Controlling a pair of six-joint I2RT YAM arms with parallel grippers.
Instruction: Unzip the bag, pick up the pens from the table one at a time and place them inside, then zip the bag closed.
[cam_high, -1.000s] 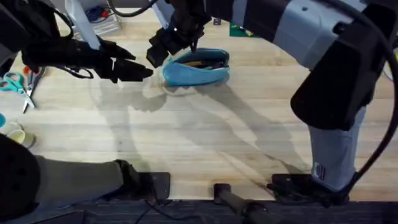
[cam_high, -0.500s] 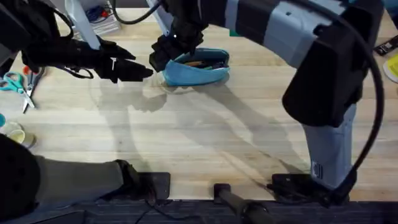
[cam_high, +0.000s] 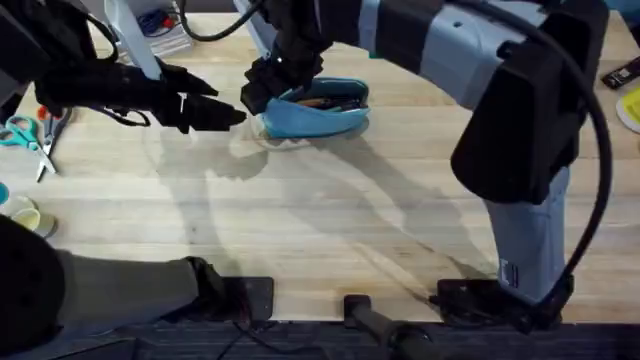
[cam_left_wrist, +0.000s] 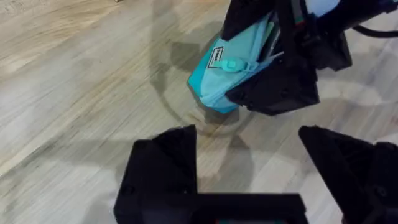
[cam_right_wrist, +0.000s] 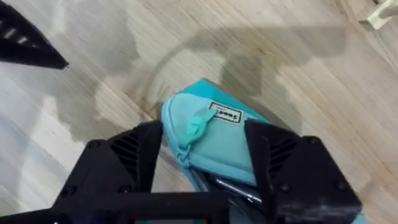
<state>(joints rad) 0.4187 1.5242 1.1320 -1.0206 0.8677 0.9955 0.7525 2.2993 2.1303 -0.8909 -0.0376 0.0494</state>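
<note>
A broad top of pale butcher-block planks (cam_high: 330, 210) fills the scene, its grain running side to side, with soft overlapping grey shadows across the middle under diffuse light. At its left edge lie scissors (cam_high: 30, 138) with teal and orange handles and a small pale round object (cam_high: 28, 218). A clear container holding something blue (cam_high: 160, 28) stands along the far edge.

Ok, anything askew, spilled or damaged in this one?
Nothing stands out. The bag sits on the table unzipped with pens inside; the right gripper straddles its zipper-pull end, the left gripper open beside it.
</note>
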